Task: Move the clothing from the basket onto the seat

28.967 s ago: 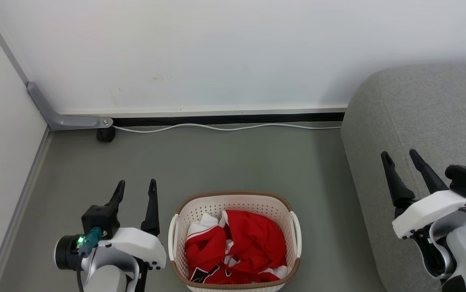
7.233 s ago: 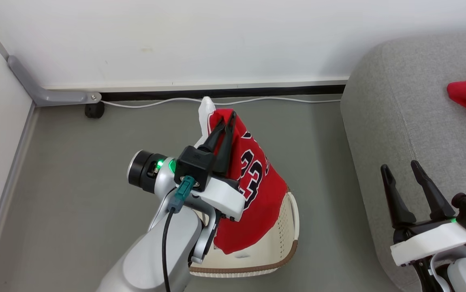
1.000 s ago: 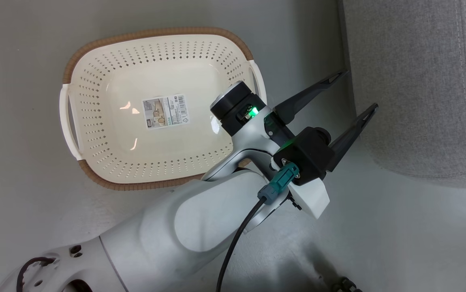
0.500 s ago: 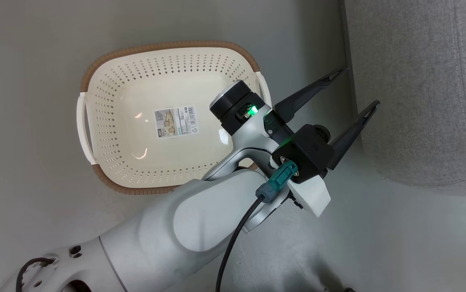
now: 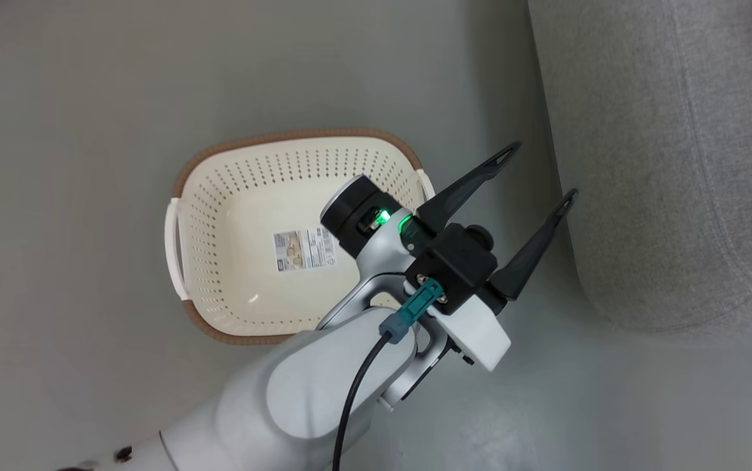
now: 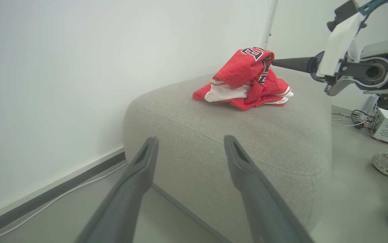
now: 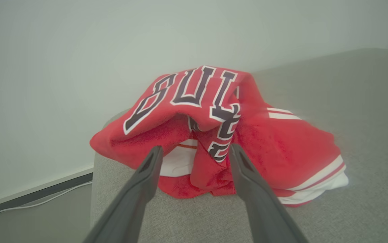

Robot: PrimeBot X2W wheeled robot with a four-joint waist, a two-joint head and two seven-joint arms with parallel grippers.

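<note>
Basket [image 5: 271,176] empty, frame middle. Red jerseys [image 6: 248,77] piled on grey sofa [image 6: 221,135], upper centre. Left gripper [image 5: 543,169] spread, empty. Right gripper [image 7: 195,147] spread, close to pile: pull away slow, no snag.

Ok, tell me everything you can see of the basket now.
The basket is cream perforated plastic, a rounded rectangle with a brown woven-look rim and a white side handle. It stands upright on the grey floor, apart from the sofa, bare inside but for a sticker on its bottom. The left arm hides its near right corner.
</note>
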